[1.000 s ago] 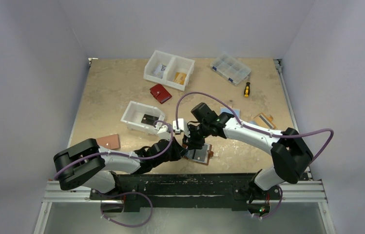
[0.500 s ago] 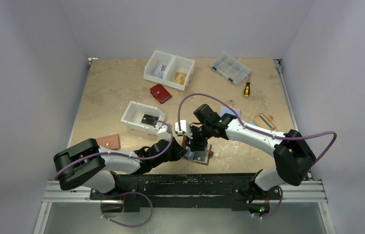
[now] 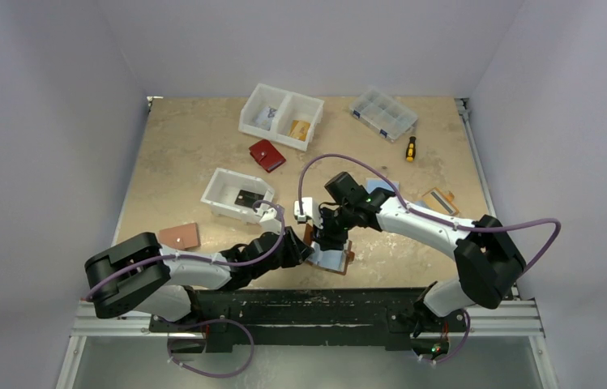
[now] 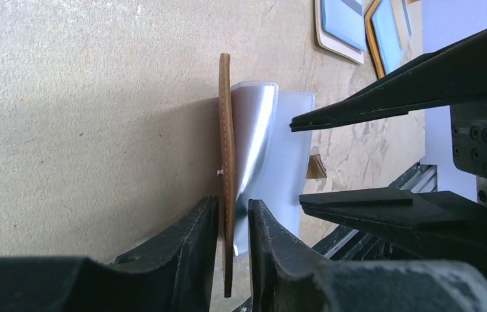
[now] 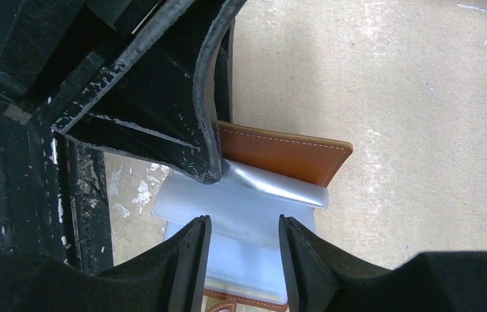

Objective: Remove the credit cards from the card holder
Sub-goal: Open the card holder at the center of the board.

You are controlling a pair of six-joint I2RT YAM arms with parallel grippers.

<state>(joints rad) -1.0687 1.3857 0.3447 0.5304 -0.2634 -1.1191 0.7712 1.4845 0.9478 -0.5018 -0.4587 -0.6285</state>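
The card holder (image 3: 334, 258) lies open near the table's front edge, brown leather outside, light-blue panels inside. My left gripper (image 3: 308, 250) is slightly open around its upright brown flap (image 4: 226, 162), one finger each side (image 4: 233, 224). My right gripper (image 3: 332, 240) hangs open just above the light-blue panel (image 5: 247, 224), its fingers astride it and not touching (image 5: 244, 231). The left gripper's finger (image 5: 162, 97) shows next to the flap in the right wrist view. No credit card shows in the holder. One dark card (image 3: 247, 197) lies in a white tray (image 3: 220, 185).
A white two-part bin (image 3: 281, 115), a red wallet (image 3: 267, 155), a clear organizer box (image 3: 382, 113) and a screwdriver (image 3: 410, 148) sit further back. A tan holder with a blue panel (image 3: 439, 198) lies right, a brown flat piece (image 3: 180, 236) left.
My right gripper has shifted a little right and come down over the holder's blue panel. The left gripper has opened, letting go of the flap, and has barely moved.
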